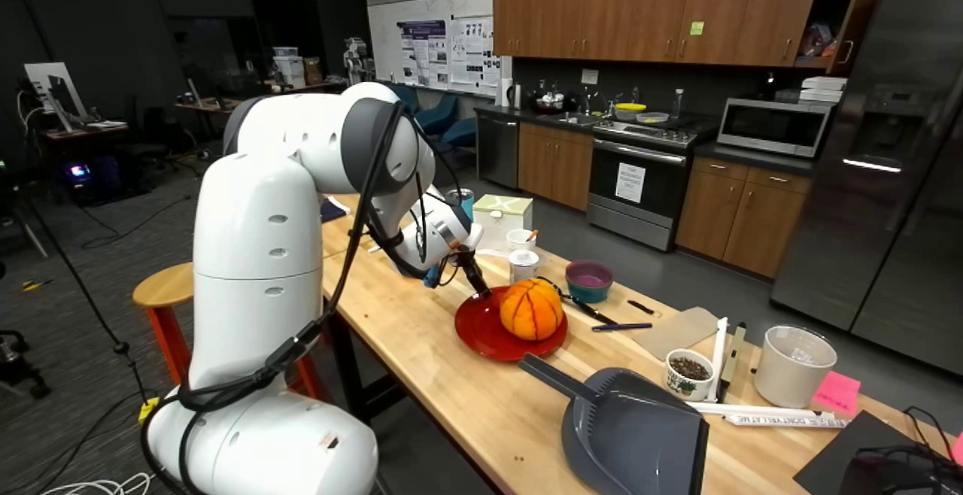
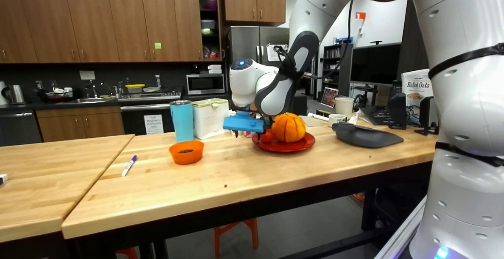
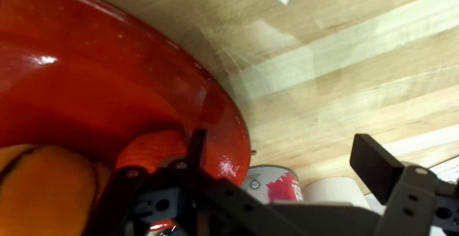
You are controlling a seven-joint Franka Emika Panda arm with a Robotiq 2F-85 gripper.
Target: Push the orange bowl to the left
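One red speck (image 2: 225, 185) sits by the front edge of the desk (image 2: 157, 190), the nearest mark on the wood in an exterior view. Further in, close to the left edge, where a second desk (image 2: 39, 172) adjoins, lies a marker (image 2: 129, 165). Right of it and slightly deeper stands the orange bowl (image 2: 186, 154), upright, between the front and back edges and well over toward the left one.

Further off, toward the right edge, the gripper (image 3: 281, 139) is at the red plate (image 2: 292, 147), well apart from the bowl. Its fingers (image 3: 374, 168) are spread and hold nothing; the wrist view shows one over the plate's rim, but whether it touches cannot be told. The plate carries a pumpkin-like ball (image 2: 289, 127) and a small red ball (image 2: 266, 137).

As for progress, I judge that no push is under way, since the gripper is nowhere near the bowl. The bowl lies toward the left edge, yet no target is marked, so I cannot say whether the task is finished or unstarted. If unstarted, everything remains: reaching the bowl's right side, coming down low, and sliding it toward the left edge, where the marker may get in the way.

Furthest, near the back edge, stand a blue tumbler (image 2: 182, 122) and a white bin (image 2: 211, 120).
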